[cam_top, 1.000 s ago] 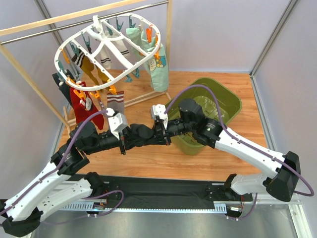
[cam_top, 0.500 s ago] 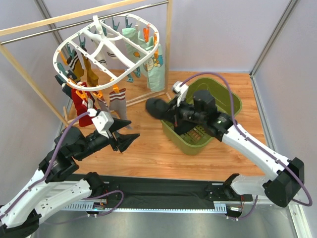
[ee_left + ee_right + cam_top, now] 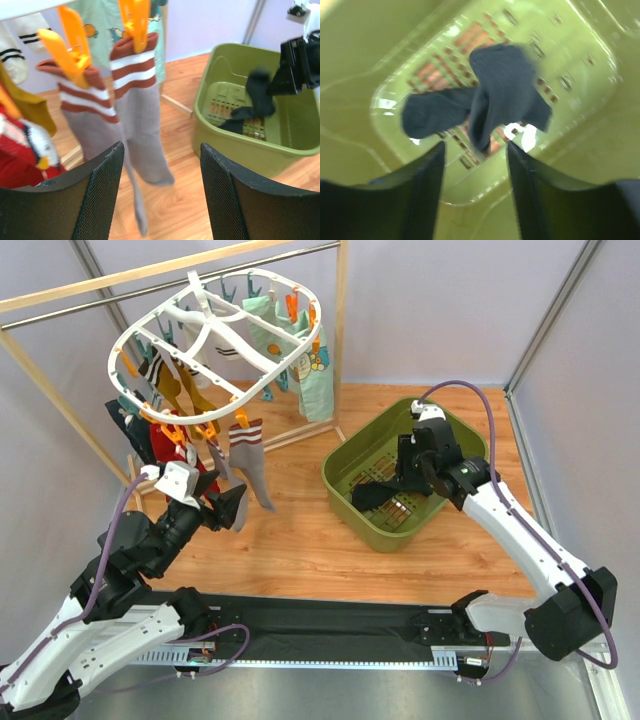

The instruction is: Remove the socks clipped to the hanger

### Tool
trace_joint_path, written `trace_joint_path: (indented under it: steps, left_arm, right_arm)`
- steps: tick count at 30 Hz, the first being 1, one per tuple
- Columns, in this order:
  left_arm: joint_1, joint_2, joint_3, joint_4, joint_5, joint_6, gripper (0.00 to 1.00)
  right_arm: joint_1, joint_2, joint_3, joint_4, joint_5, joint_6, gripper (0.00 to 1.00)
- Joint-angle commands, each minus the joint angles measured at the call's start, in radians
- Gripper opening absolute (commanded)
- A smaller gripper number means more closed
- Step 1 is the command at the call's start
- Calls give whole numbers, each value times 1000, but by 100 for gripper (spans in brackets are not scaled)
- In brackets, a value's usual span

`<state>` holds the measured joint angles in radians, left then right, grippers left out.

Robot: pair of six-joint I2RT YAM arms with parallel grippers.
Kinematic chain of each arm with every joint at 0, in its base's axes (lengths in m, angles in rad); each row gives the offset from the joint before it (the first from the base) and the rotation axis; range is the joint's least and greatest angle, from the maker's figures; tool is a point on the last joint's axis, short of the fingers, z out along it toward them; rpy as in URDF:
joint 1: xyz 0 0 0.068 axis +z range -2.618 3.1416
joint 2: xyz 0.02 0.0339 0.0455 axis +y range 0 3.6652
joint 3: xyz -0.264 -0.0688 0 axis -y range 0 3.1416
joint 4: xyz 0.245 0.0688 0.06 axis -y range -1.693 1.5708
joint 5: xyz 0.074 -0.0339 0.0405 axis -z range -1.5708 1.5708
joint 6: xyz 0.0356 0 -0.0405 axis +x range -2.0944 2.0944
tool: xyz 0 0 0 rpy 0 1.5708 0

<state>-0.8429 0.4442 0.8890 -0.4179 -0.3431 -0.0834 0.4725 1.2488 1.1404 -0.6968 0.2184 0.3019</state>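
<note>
Your left fingers (image 3: pixel 106 172) are spread wide, just short of the grey striped socks (image 3: pixel 142 125) clipped on the hanger (image 3: pixel 205 320) at 11 o'clock. Your right fingers (image 3: pixel 427 175) are half open over the green bin (image 3: pixel 390 537) at 3 o'clock, with a dark sock (image 3: pixel 505 95) below them inside it.

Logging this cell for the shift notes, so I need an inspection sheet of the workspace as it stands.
Surface: wooden tabletop, nothing lying on its open part.
Job's things: white hanger on the rail, many socks clipped; grey striped socks under orange clips; black sock in the green bin, blurred.
Clutter: nothing seen.
Grippers: left gripper open, facing the grey striped socks; right gripper open over the bin.
Cables: purple cable loops along each arm.
Surroundings: wooden rail frame, grey walls.
</note>
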Motion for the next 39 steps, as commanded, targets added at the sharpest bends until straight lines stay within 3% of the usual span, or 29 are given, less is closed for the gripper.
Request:
trace_joint_path:
  steps: [1,2,6,10,12,17,23,30,35,36,39]
  left_arm:
    - [-1,-4,-1,2,-80,17,69]
    - [-1,-4,-1,1,-83,17,69]
    - [-2,-12,-8,11,-99,16,69]
    - [2,13,1,-4,-97,7,70]
    - [2,17,5,-7,-103,7,70]
    - [2,-1,-8,-2,-114,7,70]
    - [2,-10,-13,2,-106,8,70]
    - [2,-15,-13,5,-103,10,70]
    - [4,-9,-13,4,-102,17,70]
    - [2,-7,-13,2,-102,17,70]
    - [2,-7,-12,1,-99,17,70]
  right_arm:
    - [5,24,90,-112,151,19,57]
    - [11,20,99,-112,153,13,63]
    - [76,-25,145,-28,81,0,70]
    - [165,-32,90,251,-103,-41,75]
    - [216,-3,52,493,-248,-66,78]
    - [300,136,28,892,-359,-194,83]
    - [310,323,132,1025,-628,-204,92]
    - [311,491,188,1103,-770,-104,89]
    - [319,583,213,1151,-778,-66,84]
    - [321,586,213,1149,-777,-63,82]
    - [319,569,191,1152,-754,-57,64]
